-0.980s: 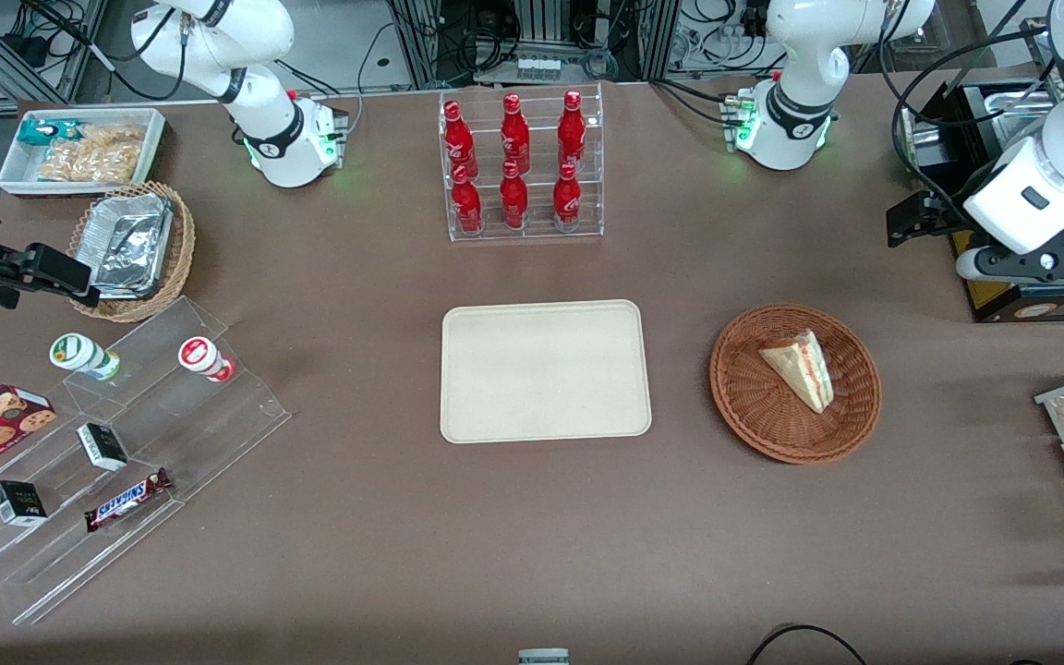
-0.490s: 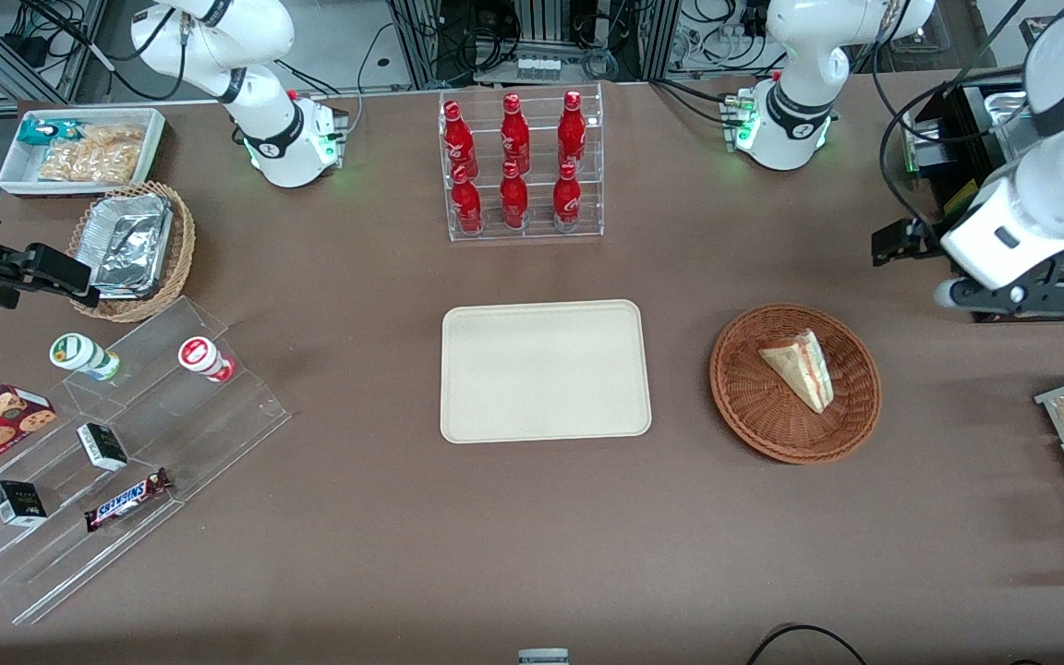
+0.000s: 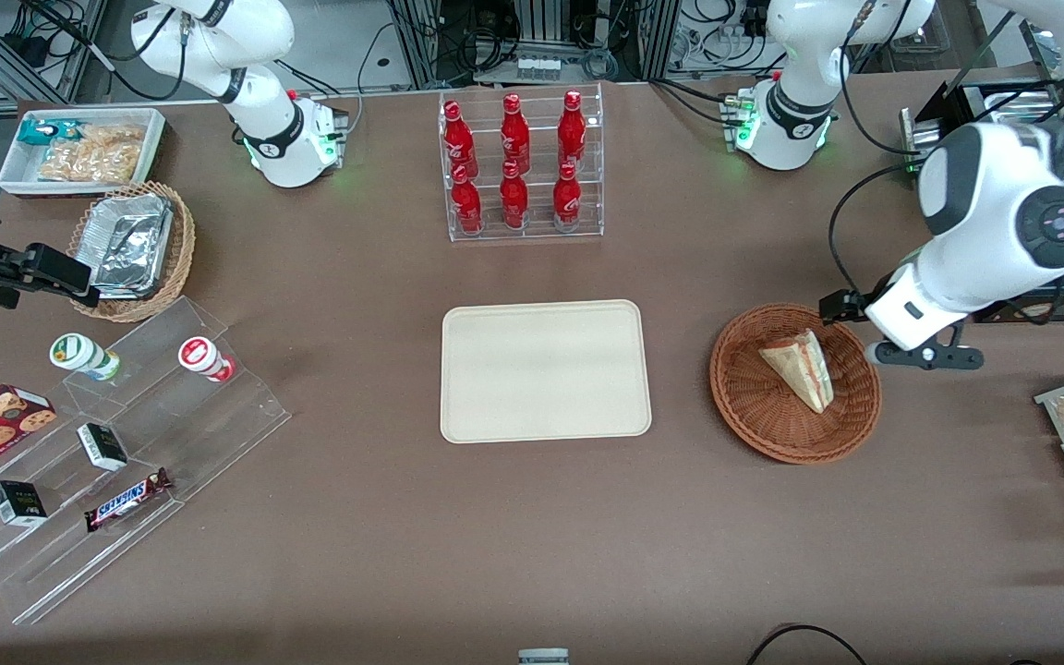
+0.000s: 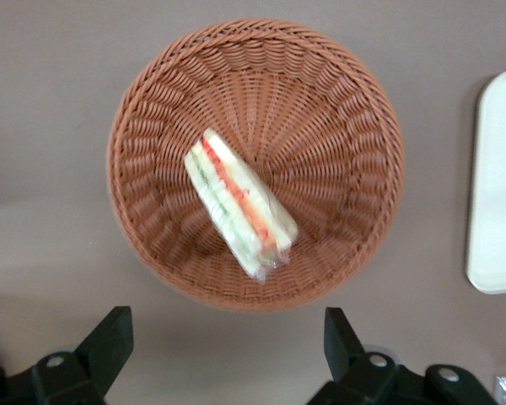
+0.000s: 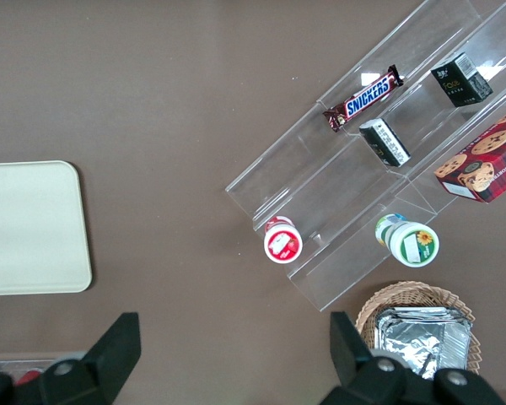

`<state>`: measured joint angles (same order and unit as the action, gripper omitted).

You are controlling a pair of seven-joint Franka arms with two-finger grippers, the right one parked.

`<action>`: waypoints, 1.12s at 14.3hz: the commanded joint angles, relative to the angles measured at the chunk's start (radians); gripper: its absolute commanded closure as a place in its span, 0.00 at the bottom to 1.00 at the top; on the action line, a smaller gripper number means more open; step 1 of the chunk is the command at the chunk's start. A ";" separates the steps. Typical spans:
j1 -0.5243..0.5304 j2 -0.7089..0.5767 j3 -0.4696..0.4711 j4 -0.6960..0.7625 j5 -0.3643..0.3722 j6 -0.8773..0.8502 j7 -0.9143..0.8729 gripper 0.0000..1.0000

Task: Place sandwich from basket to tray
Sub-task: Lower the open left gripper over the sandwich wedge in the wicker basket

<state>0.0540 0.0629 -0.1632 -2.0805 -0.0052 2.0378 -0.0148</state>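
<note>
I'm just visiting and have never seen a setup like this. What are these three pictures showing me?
Two white robot arms stand at a brown table. One picture looks down from the front; the other two come from cameras on each arm's wrist. The working arm's two-finger gripper hovers open beside and above a round reddish-brown wicker basket, holding nothing. In the basket lies a triangular white-bread sandwich. A flat beige rectangular tray waits beside it. Farther from the front camera stands a clear rack of red bottles.

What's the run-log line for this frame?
phase: approach | gripper: open, above basket edge | sandwich: in basket, ungrasped | tray: bare, beside basket
</note>
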 commanded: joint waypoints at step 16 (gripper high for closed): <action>-0.017 0.150 -0.012 -0.273 -0.007 0.545 -0.820 0.41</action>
<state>0.0475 0.1861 -0.1728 -2.3597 -0.0054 2.5591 -0.8156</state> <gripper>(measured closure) 0.004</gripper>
